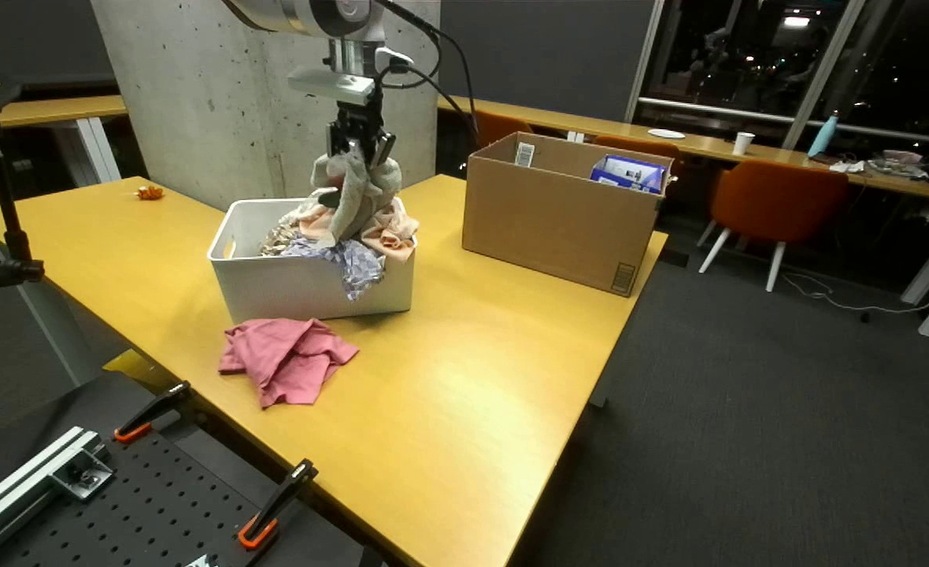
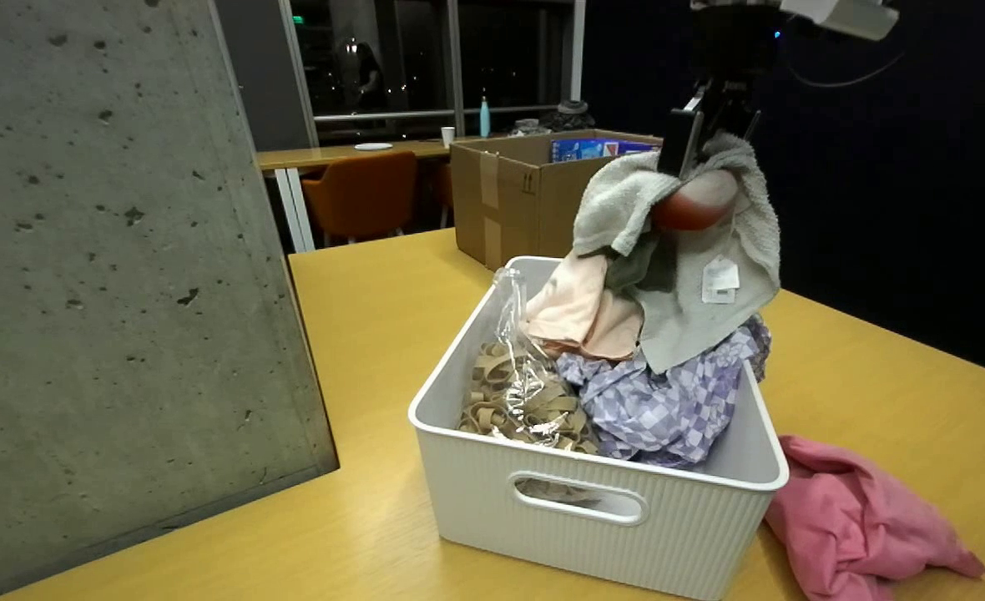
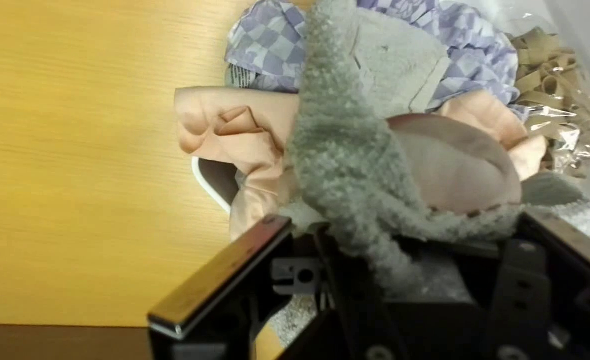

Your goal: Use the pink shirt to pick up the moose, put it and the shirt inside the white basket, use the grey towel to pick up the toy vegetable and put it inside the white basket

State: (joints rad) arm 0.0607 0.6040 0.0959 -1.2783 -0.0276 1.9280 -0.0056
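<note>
Above the white basket [image 1: 299, 290], end effector [image 1: 360, 151] clamped on grey towel [image 2: 683, 313], toy vegetable [image 2: 689, 214] below

Your towel [image 2: 683, 313] is matt, nubby terry cloth, while the toy [image 2: 694, 209] looks smooth. You have a smooth-rimmed basket [image 2: 576, 547] of ribbed plastic, and a bag [image 2: 526, 388] of clear, glossy film. The rose cloth [image 2: 868, 522] is matt. Your table [image 1: 449, 386] looks like smooth wood with a sheen, the box [image 1: 551, 228] matt cardboard, the pillar [image 2: 142, 275] rough, pitted concrete.
</note>
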